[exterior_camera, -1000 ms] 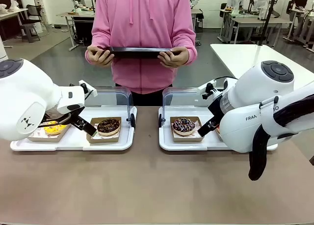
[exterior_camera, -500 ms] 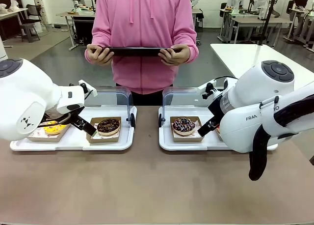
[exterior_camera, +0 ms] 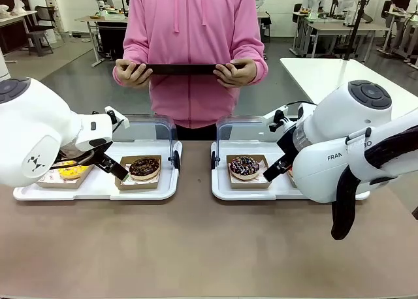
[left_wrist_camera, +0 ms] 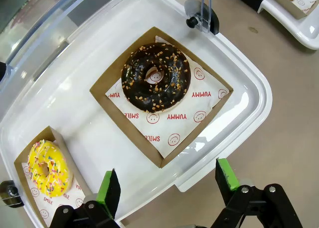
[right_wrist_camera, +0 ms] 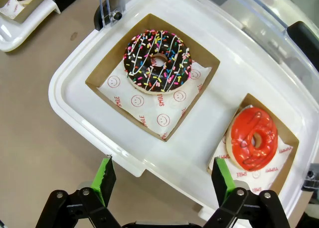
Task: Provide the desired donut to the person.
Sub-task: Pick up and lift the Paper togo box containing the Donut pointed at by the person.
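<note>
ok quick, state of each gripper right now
Left gripper: open, holding nothing.
Right gripper: open, holding nothing.

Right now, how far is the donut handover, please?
Done: both clear lids stand open. In hand: nothing; the left hand and the right hand hover open above the white trays. Left: picking and delivering. The nut donut, yellow donut, sprinkle donut and red donut all sit in their boxes, while the person holds a dark tray.
</note>
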Motion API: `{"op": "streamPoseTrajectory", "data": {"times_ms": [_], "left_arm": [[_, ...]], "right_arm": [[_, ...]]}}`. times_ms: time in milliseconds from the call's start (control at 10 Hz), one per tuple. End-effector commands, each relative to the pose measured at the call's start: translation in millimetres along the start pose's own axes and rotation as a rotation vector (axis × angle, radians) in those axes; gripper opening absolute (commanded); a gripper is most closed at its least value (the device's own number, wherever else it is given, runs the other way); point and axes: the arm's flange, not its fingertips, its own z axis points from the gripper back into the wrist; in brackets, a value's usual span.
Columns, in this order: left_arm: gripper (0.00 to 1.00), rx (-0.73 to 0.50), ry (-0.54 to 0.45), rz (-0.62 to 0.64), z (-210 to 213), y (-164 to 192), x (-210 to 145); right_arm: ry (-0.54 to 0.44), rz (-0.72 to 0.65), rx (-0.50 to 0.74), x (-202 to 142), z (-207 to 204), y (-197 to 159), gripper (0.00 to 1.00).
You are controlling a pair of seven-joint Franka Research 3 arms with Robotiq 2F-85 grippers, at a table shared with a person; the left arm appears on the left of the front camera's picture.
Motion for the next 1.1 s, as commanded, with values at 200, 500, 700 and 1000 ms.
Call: {"op": "streamPoseTrajectory", "data": {"times_ms": [200,500,700,1000], "left_arm": [[1.00,0.000,0.000,0.000,0.0,0.0,0.0],[1.00,0.000,0.000,0.000,0.0,0.0,0.0],[1.00,-0.102,-0.090,-0.046,40.8,14.8,-21.0],[1.00,-0.211,-0.176,-0.148,94.7,26.3,-78.3]], "right_arm": [[0.000,0.000,0.000,0.0,0.0,-0.1,1.00],[0.000,0.000,0.000,0.0,0.0,0.0,1.00],[-0.013,0.031,0.119,-5.2,44.1,-35.0,1.00],[-0.051,0.144,0.304,-36.7,113.5,-84.9,1.00]]}}
